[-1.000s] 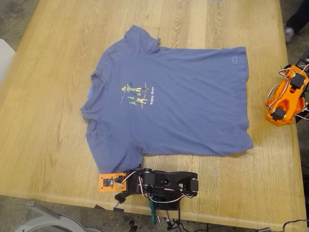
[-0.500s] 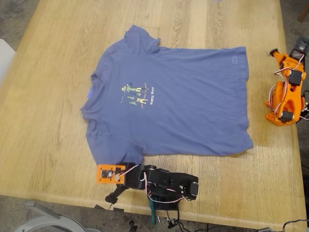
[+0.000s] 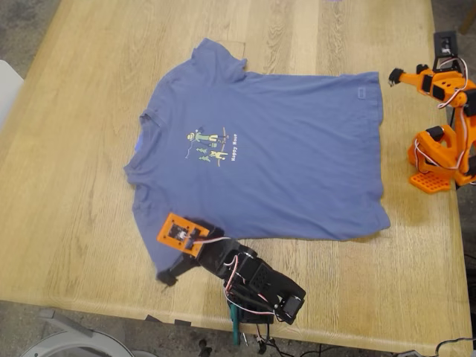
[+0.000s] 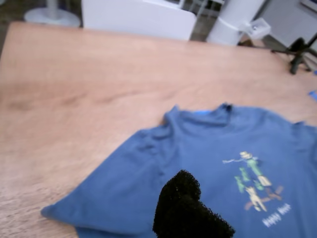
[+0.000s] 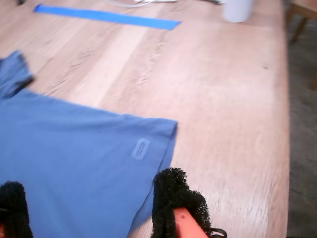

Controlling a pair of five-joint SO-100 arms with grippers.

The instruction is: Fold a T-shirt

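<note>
t-shirt [image 3: 268, 160] flat on wooden counter [image 3: 67, 186], print up, collar toward exterior view's left, hem toward exterior view's right. black arm [image 3: 253, 279] at counter's near edge; my first end effector [image 3: 169, 262] over near sleeve [image 3: 175, 238], only one black padded tip seen in first wrist view, cannot tell spread or closed. white chair [image 4: 138, 20] beyond counter's left edge. orange arm [image 3: 445, 145] at exterior view's right; my second end effector [image 3: 393, 76] just off hem corner, pads [image 5: 171, 196] spread, nothing between. blue tape strip [image 5: 106, 16], white cup [image 5: 237, 10] on counter beyond.
</note>
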